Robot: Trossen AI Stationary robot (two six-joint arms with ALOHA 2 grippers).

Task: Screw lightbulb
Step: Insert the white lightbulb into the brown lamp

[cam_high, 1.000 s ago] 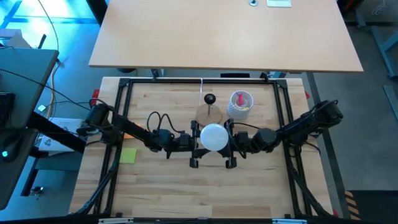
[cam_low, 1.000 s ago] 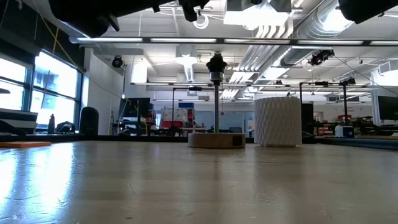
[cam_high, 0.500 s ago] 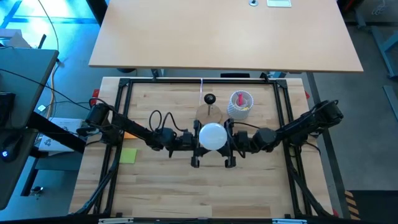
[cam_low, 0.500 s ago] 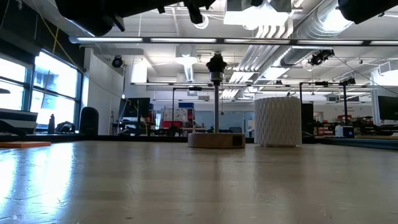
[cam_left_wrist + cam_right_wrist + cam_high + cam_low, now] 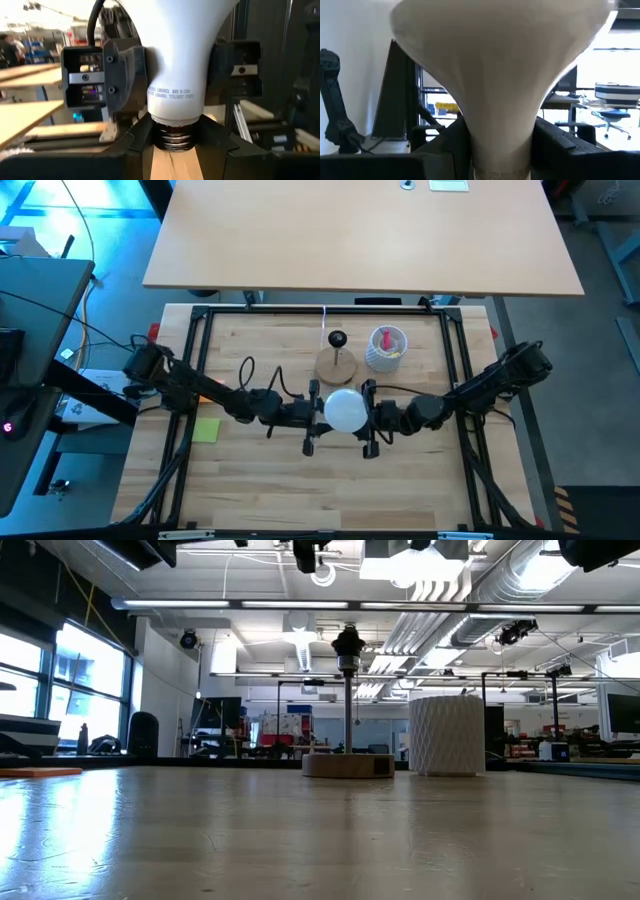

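Above the pale wooden worktop (image 5: 260,480), in an open workshop, left gripper (image 5: 312,416) and right gripper (image 5: 368,420) fingers both clamp the lightbulb (image 5: 345,409).

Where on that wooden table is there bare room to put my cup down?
The near half of the light wooden table, in front of both grippers, lies bare, as does the back left corner. The small green square note sits at the left edge. The middle is crowded: left gripper and right gripper flank the white frosted lightbulb, with the round wooden socket stand and white ribbed cup behind.
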